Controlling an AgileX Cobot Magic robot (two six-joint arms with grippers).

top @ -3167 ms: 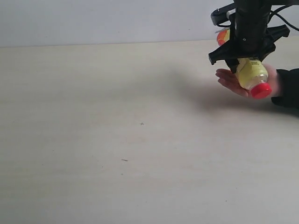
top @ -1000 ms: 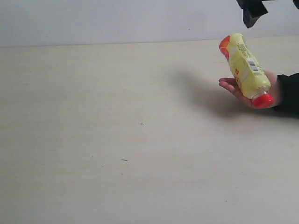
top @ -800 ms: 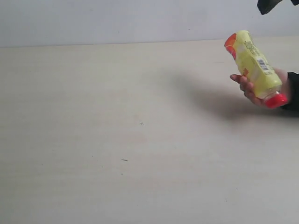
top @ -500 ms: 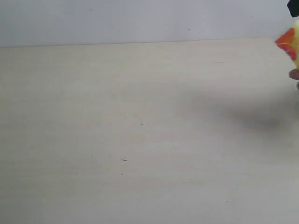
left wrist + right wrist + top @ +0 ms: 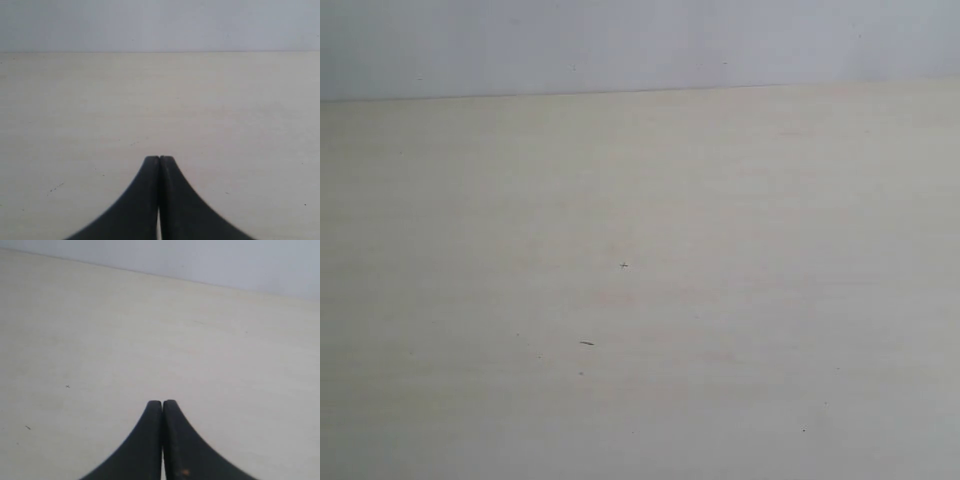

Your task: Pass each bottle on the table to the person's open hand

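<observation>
No bottles show on the desk [image 5: 640, 300], from upper edge to lower frame. The left hand [image 5: 159, 159] and right hand [image 5: 162, 402] sit pinched closed, empty; handovers look complete.

1 table [image 5: 740, 200], 2 grippers: l gripper [image 5: 159, 159], r gripper [image 5: 162, 403].
</observation>
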